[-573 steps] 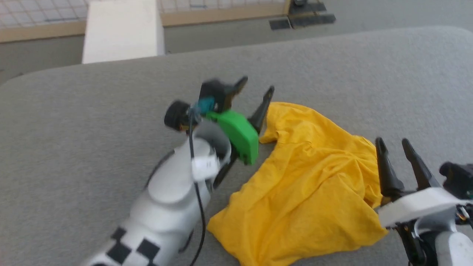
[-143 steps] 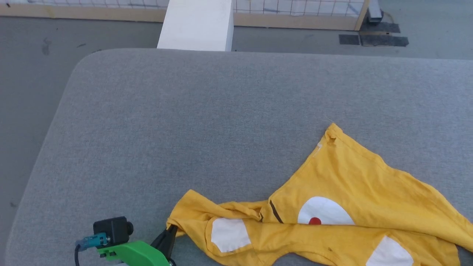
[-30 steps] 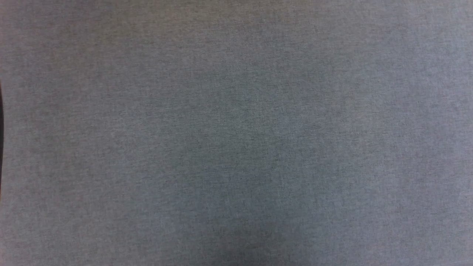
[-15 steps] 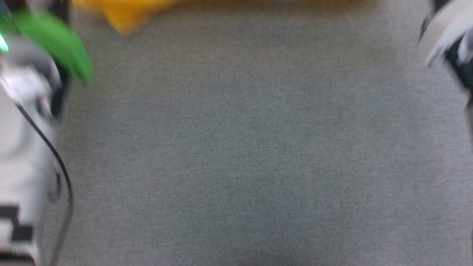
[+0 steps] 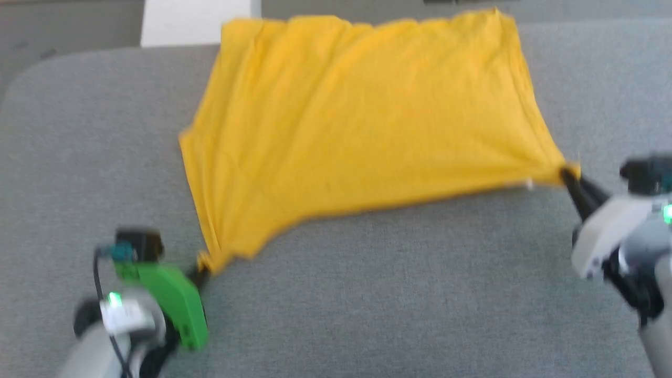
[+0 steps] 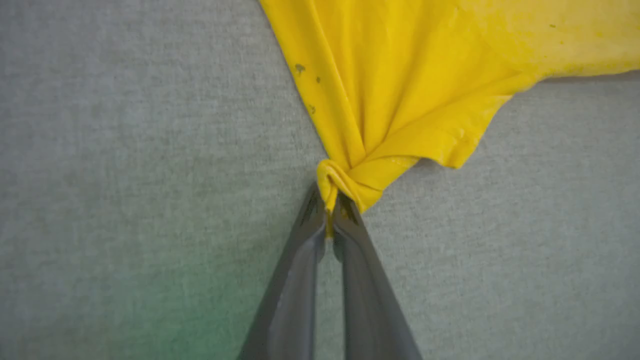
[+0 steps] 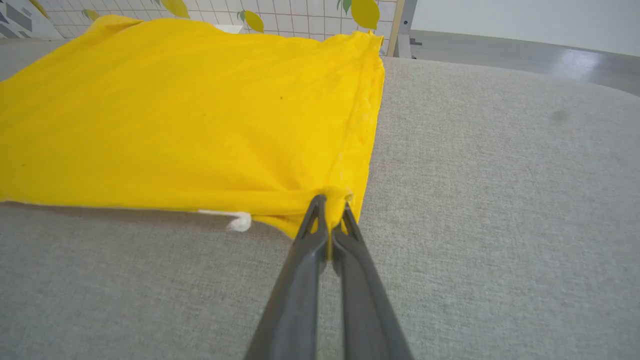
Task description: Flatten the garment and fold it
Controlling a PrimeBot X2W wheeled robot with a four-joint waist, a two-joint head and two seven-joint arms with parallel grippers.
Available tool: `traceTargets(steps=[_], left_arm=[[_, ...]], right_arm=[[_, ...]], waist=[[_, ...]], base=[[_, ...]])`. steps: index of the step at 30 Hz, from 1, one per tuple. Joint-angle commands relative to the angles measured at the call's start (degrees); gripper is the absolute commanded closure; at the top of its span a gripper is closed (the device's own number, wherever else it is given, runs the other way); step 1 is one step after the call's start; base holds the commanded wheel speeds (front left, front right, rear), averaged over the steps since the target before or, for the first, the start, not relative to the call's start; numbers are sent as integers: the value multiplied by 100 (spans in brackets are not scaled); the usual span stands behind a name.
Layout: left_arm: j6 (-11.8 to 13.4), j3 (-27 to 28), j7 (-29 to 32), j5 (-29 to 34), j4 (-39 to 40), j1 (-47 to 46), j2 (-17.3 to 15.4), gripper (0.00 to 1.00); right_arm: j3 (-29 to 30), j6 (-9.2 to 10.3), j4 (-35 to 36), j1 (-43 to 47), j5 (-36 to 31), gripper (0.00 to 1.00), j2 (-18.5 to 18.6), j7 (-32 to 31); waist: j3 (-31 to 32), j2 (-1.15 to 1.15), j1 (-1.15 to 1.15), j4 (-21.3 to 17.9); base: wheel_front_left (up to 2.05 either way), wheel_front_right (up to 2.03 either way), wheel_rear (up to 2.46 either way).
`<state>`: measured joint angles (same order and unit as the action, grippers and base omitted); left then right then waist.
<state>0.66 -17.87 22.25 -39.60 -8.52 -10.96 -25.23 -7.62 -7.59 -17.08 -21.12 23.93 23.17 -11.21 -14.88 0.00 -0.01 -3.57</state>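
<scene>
The shirt (image 5: 362,121) is held spread out over the grey padded table (image 5: 399,294), its plain yellow side turned up. Its two near corners are pinched. The left gripper (image 5: 202,269) is clamped tight on a bunched corner at the lower left, and the right gripper (image 5: 569,178) is closed on the opposite corner at the right, just beside a small white label (image 7: 239,220).

The grippers are kept well apart, a spacing that seems chosen so that the cloth is drawn taut between them. Creases are seen fanning out from each pinch. Corners are likely gripped rather than the middle so that the whole panel can be opened in one pull.

A shadow is seen under the near edge in the right wrist view, so that edge is judged to be lifted off the table. The far edge does not rest on the surface either. The left corner is held nearer the robot than the right, so the sheet lies skewed. Flattening is judged to be the step in hand, and folding is not yet begun.
</scene>
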Motion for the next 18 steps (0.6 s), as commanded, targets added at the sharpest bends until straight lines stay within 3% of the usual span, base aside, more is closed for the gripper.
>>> traceTargets(steps=[1, 10, 18], left_arm=[[109, -55, 139, -106, 101, 431, 8, 100], [632, -154, 365, -228, 1273, 1983, -76, 100], [776, -273, -110, 121, 1601, 2446, -53, 100]], right_arm=[[91, 10, 84, 245, -25, 100, -46, -57], [873, 10, 473, 1913, -355, 100, -465, -432], [1511, 10, 849, 2867, -532, 100, -1078, -212]], waist=[[400, 0, 1, 134], [739, 0, 1, 247], [812, 0, 1, 263]], base=[[0, 0, 0], [0, 0, 0], [0, 0, 0]])
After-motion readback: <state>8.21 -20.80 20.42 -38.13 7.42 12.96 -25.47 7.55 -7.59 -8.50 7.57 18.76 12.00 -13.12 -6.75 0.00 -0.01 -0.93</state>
